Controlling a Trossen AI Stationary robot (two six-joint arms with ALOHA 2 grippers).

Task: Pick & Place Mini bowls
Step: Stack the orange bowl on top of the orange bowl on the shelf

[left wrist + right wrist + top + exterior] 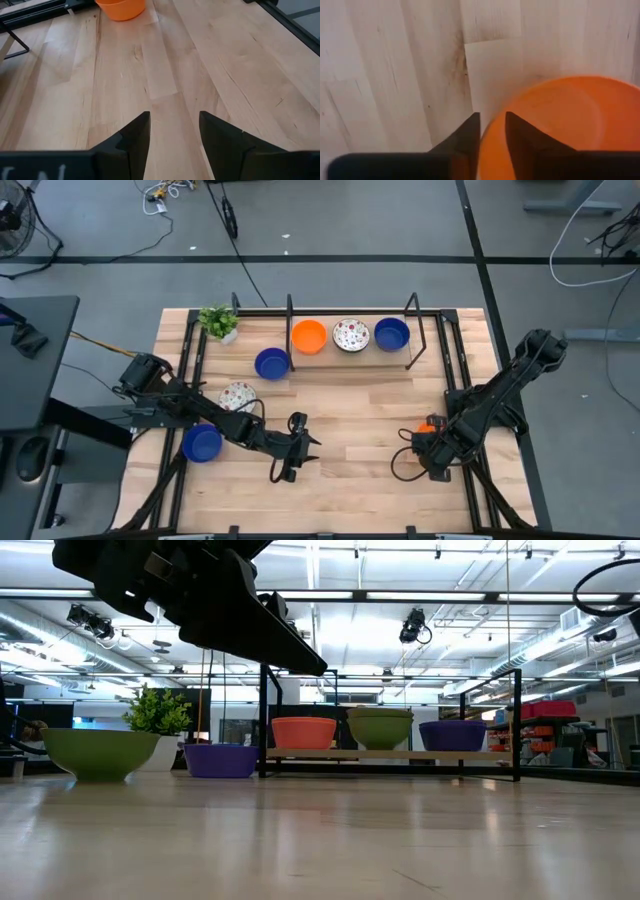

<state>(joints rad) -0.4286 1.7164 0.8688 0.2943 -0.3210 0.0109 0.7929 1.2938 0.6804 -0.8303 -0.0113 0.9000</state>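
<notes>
The right end effector (492, 131) sits low at the surface's (350, 415) near right, its fingers narrow and straddling the rim of an orange bowl (560, 125) (grip not certain). The left end effector (174, 132) hovers wide and empty over bare wood. On the rack (350, 350) stand orange, patterned and blue bowls; others lie near the plant (218, 320).

Light wood table (350, 430) carrying: black rack (350, 350) at 12 holding three bowls; plant (218, 321) at 11; blue bowl (271, 363), speckled bowl (237, 395), second blue bowl (201, 443) at 9; orange bowl (428, 425) at 4.
</notes>
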